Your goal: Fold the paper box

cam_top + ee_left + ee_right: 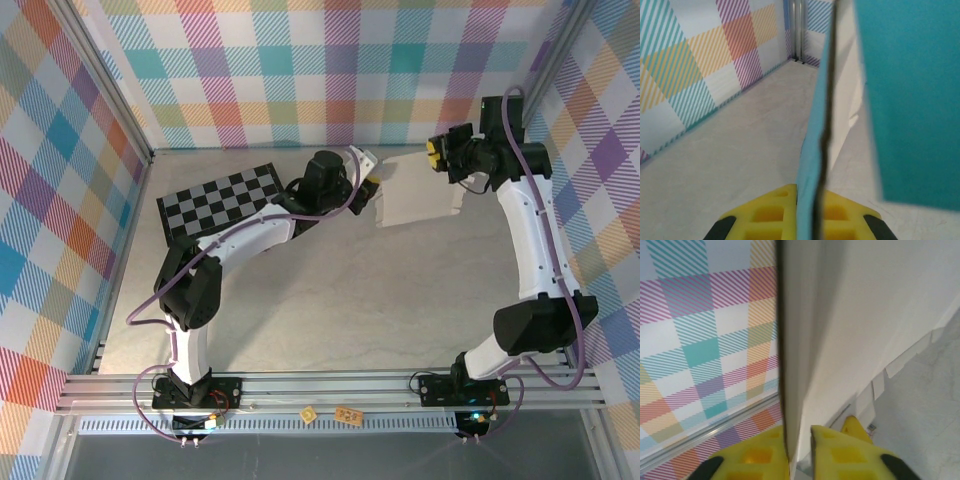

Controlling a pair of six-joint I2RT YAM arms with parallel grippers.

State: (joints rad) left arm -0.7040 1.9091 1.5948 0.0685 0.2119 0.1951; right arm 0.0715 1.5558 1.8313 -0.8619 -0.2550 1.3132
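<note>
One paper box (pixel 415 195), edge-on — flaps blurred

A checkered board (pixel 222 200) lies flat on my table (pixel 350 320), far left, skewed so its right end sits farther back. The table is pale grey and mottled. Plaid walls (pixel 300 70) in pastel stripes close it in on the left, far and right sides, and a metal post (pixel 797 30) stands in the far corner. A silver rail (pixel 330 385) runs along the near edge. Just nearer than it lie a tan tag (pixel 309 413) and a second tag (pixel 348 414), side by side.
</note>
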